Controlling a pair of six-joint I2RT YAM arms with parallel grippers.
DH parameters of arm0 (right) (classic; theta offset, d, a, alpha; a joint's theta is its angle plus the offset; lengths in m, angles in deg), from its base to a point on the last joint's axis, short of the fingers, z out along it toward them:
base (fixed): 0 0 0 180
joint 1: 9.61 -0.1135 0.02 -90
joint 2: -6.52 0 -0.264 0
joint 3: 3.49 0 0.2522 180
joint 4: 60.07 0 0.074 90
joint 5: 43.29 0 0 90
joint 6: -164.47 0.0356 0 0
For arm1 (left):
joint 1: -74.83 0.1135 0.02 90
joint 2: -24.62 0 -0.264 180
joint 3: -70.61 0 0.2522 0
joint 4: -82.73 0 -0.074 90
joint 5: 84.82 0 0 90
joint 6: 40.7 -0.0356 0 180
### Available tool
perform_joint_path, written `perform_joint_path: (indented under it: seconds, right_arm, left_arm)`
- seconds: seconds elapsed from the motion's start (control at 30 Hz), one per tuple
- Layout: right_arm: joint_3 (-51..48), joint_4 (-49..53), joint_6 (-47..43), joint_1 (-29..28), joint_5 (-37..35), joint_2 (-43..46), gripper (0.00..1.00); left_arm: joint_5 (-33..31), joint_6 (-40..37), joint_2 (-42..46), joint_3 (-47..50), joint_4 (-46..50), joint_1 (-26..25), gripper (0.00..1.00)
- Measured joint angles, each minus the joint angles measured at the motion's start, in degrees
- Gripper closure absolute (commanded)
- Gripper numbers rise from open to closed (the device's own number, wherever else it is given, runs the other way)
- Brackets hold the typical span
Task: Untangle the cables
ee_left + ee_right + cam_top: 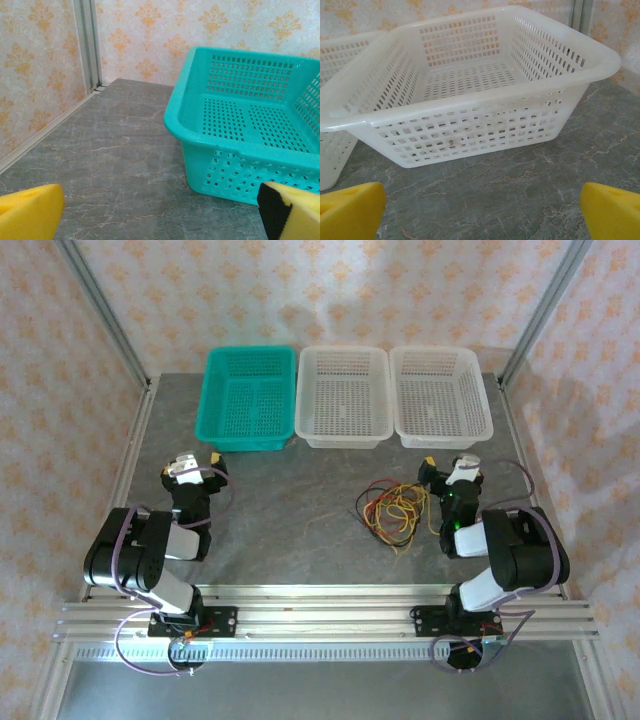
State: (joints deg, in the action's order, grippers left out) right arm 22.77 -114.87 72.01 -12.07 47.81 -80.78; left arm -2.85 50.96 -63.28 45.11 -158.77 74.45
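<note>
1. Cables: thin yellow, red and black strands tangled in one loose heap on the grey table, right of centre, in front of the middle white basket.
2. Teal basket, leftmost: bare perforated floor.
3. Middle white basket and right white basket: bare floors too.
4. Left gripper: jaws spread wide, gripping nothing.
5. Right gripper: equally wide, just right of the cables.
</note>
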Motion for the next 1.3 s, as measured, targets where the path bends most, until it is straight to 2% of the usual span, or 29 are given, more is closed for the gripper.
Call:
perform_joint_path:
  seconds: [0.83,0.97,1.13,1.3]
  right_arm:
    - [0.4,0.0,0.0,0.0,0.0,0.0,0.0]
    - [0.4,0.0,-0.2,0.0,0.5,0.1,0.0]
    - [0.9,4.8,-1.6,-1.7,0.3,4.6,0.0]
    - [4.6,12.8,-2.3,-5.1,-0.9,11.2,0.0]
  left_arm:
    - [0.2,0.0,0.0,0.0,0.0,0.0,0.01]
    - [-0.2,-0.2,0.3,2.5,-3.3,-0.5,0.01]
    - [-4.6,-1.8,8.4,7.8,-4.6,-5.1,0.01]
    - [-8.6,-1.5,20.0,3.2,6.7,-9.0,0.0]
